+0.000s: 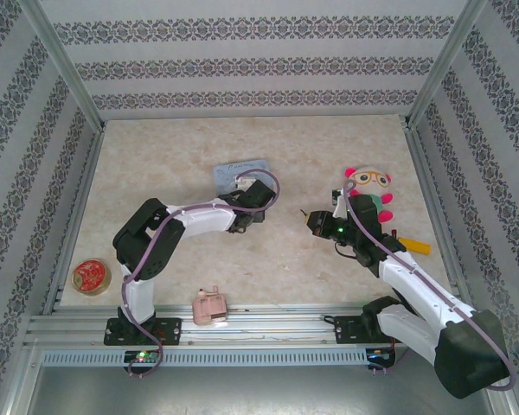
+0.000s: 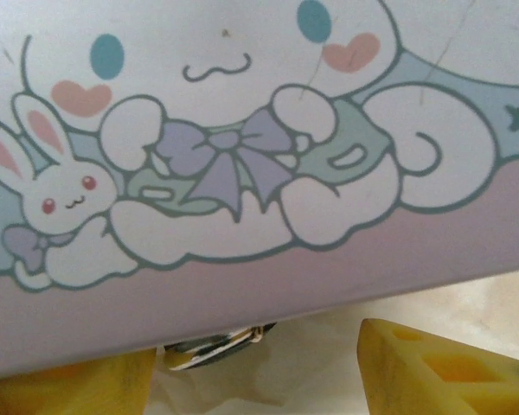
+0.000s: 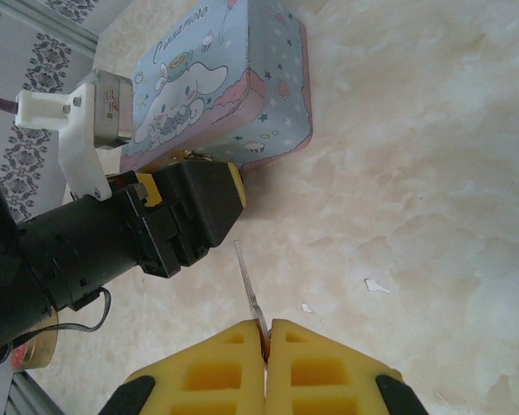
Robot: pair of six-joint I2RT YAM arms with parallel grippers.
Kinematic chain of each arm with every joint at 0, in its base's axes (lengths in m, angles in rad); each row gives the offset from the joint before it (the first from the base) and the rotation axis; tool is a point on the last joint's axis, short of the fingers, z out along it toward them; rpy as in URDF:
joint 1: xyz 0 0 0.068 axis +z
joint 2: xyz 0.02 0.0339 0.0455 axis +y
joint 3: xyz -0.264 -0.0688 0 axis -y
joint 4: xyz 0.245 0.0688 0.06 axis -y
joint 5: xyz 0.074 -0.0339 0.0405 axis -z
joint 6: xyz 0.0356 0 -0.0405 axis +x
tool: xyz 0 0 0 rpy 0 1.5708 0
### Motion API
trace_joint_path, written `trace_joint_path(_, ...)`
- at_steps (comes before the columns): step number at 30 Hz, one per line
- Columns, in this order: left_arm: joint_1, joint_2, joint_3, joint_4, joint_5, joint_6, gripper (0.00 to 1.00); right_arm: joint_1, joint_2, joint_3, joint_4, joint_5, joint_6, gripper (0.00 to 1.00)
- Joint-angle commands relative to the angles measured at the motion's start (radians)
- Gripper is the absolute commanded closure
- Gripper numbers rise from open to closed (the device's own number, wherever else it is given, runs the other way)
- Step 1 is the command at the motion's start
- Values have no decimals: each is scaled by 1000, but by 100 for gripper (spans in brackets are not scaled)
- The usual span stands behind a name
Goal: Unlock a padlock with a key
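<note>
In the left wrist view, the padlock (image 2: 214,345) shows as a dark body with a silver edge poking out from under the side of the blue cartoon tin (image 2: 259,130). It lies between my left gripper's yellow fingers (image 2: 441,372), close to the left one; the right one stands well clear. The left gripper (image 1: 246,188) is open at the tin's (image 1: 240,172) near edge. My right gripper (image 3: 266,333) is shut on the thin grey key (image 3: 249,281). The key's blade points at the left gripper's black body (image 3: 182,212). In the top view the right gripper (image 1: 310,220) hangs right of the left one.
A plush doll (image 1: 369,186) lies behind the right arm and a yellow-and-orange stick (image 1: 415,245) beside it. A pink toy (image 1: 210,307) sits at the near edge, a red round tin (image 1: 92,277) at the near left. Patterned walls enclose the table.
</note>
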Motion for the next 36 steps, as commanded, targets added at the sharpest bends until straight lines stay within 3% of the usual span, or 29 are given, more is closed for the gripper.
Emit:
trace_joint_path(1,20,18,18,18,-46,29,37,-10,-5,26,18,-1,-9,100)
trace_joint_path(16,28,56,37,35,-116,54,43,-10,-9,17,24,0,4,100)
trace_joint_path(36,57,83,47,103,-18,127,49,-10,62,55,34,-20,-1,100)
